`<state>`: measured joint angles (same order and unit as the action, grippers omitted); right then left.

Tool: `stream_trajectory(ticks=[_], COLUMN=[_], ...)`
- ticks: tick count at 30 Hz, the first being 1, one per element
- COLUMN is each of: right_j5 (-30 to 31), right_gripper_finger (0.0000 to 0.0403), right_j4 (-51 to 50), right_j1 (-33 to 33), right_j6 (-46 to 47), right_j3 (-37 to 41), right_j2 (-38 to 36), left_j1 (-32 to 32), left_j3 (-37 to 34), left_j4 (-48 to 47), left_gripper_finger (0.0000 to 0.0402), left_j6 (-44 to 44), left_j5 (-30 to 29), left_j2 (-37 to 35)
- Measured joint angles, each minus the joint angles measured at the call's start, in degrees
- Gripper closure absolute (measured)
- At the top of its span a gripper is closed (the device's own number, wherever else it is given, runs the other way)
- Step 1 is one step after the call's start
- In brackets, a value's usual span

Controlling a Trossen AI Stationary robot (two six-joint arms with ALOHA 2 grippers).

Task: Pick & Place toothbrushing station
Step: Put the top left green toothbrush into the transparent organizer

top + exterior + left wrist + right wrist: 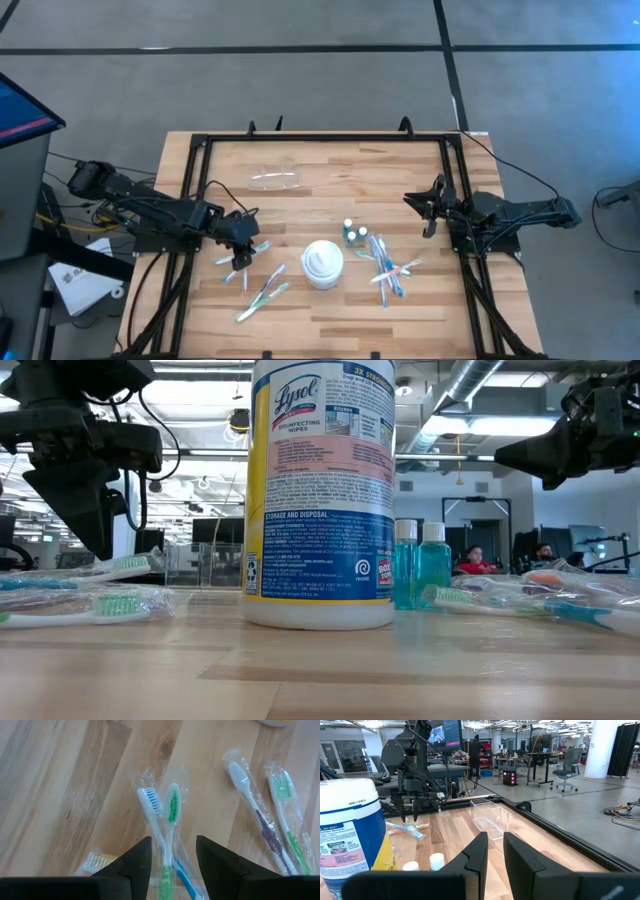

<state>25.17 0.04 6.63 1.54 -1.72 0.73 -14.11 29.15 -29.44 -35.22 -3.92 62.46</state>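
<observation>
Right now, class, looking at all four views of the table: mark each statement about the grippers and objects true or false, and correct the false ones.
1. The left gripper is open above wrapped pastel toothbrushes. True.
2. The tall white Lysol wipes canister lies on its side. False: it stands upright.
3. The right gripper holds a toothbrush. False: it holds nothing, near the table's right edge.
4. Two small teal white-capped bottles stand beside the canister. True.
5. The clear plastic container holds toothbrushes. False: it looks empty.

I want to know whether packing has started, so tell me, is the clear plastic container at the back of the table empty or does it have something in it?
Empty. The clear container shows only bare wood through its walls.
</observation>
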Motion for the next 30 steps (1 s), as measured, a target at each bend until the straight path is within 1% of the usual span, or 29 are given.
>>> stream_trajectory(ticks=[5,12,15,21,24,30], right_j5=[0.00,0.00,0.00,0.00,0.00,0.00], right_gripper_finger=[0.0349,0.0349,0.0349,0.0349,0.0349,0.0349], right_j4=[0.02,0.02,0.02,-0.01,0.02,0.01], right_j1=[0.00,0.00,0.00,0.00,0.00,0.00], right_j6=[0.00,0.00,0.00,0.00,0.00,0.00], right_j3=[-0.02,0.00,0.00,0.00,0.00,0.00], right_j2=[-0.02,0.00,-0.02,-0.02,-0.01,-0.02], left_j1=[0.00,0.02,0.02,0.02,0.02,0.02], left_j3=[0.00,0.00,0.00,0.00,0.00,0.00], left_j4=[0.43,0.77,0.79,0.91,0.96,1.84], left_gripper_finger=[0.0242,0.0201,0.0191,0.0197,0.0204,0.0214], left_j6=[-0.08,-0.18,0.10,0.22,0.29,0.39], left_j5=[0.02,-0.09,-0.29,-3.23,-3.43,-3.34], left_j2=[0.12,3.35,3.63,3.61,3.74,6.66])
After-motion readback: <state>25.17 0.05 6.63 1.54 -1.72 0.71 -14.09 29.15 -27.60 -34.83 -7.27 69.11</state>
